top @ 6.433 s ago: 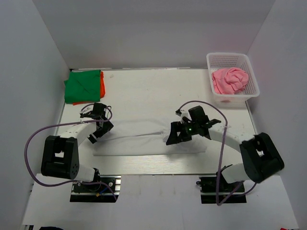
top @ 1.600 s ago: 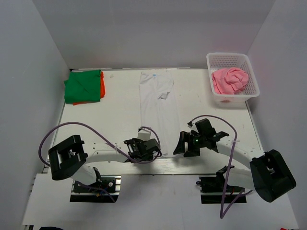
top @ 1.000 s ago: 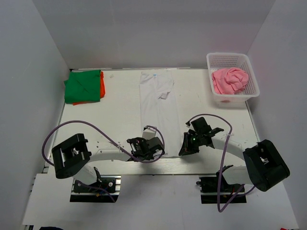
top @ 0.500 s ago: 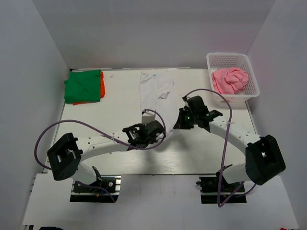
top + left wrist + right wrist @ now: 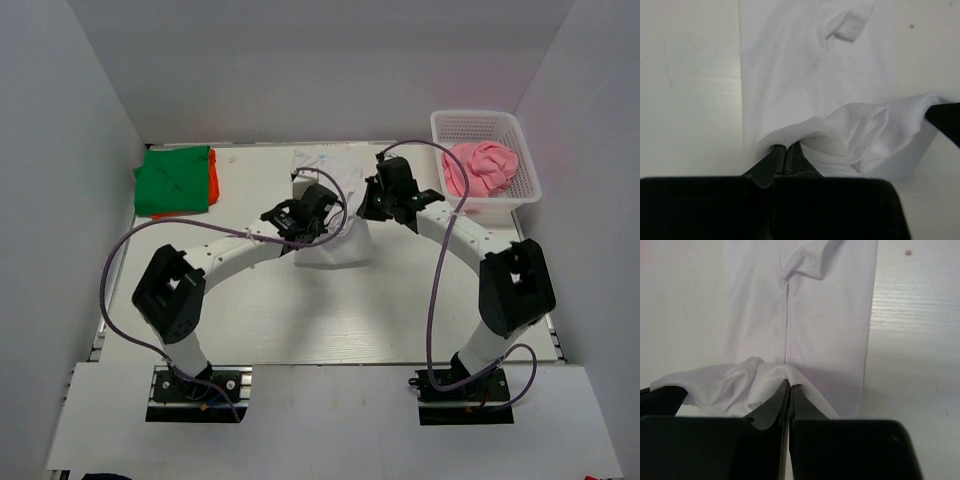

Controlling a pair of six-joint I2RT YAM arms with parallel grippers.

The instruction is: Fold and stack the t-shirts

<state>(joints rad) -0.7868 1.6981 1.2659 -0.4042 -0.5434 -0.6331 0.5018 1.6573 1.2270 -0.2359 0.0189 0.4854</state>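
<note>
The large white t-shirt (image 5: 335, 250) lies mid-table, folded lengthwise into a strip. Its near hem is lifted and doubled back over the rest. My left gripper (image 5: 318, 210) is shut on the left corner of that hem, and its fingertips (image 5: 786, 150) pinch the white cloth (image 5: 805, 75). My right gripper (image 5: 372, 205) is shut on the right corner, and its fingertips (image 5: 790, 385) pinch the fabric (image 5: 825, 315) too. A folded green t-shirt (image 5: 172, 180) lies on an orange t-shirt (image 5: 213, 176) at the far left. A pink t-shirt (image 5: 480, 168) sits crumpled in the basket.
The white mesh basket (image 5: 480, 116) stands at the far right corner. White walls enclose the table on three sides. Purple cables loop over both arms. Bare tabletop (image 5: 330, 320) lies between the shirt and the arm bases.
Both grippers have carried the white t-shirt's near hem from near the table's front edge toward the far side, doubling the strip over itself. Both were open earlier and are now shut.
</note>
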